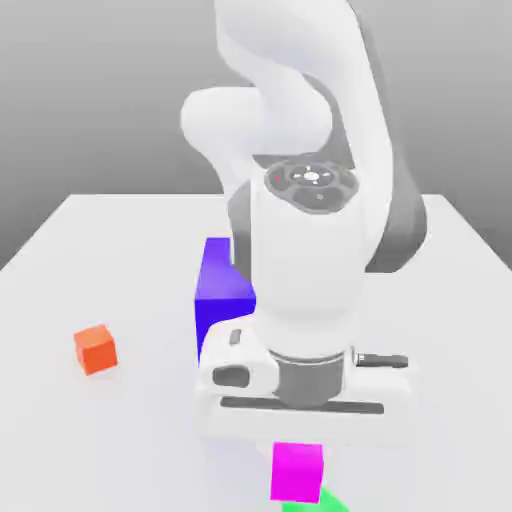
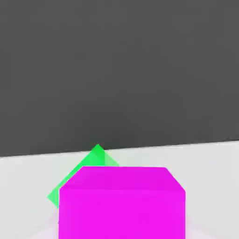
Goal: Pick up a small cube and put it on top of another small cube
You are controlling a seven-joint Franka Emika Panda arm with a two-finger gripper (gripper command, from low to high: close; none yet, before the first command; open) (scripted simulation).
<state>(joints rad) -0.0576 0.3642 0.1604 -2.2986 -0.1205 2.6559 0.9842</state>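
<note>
Jaws pinching the magenta cube [image 1: 297, 471], carried just above the green cube [image 1: 325, 499]; since the two sit visibly offset and twisted, releasing now would likely tip it onto the surface [image 1: 110, 260].

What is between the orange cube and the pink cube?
Bare white table. In the exterior view nothing lies between the orange cube and the pink cube.
</note>
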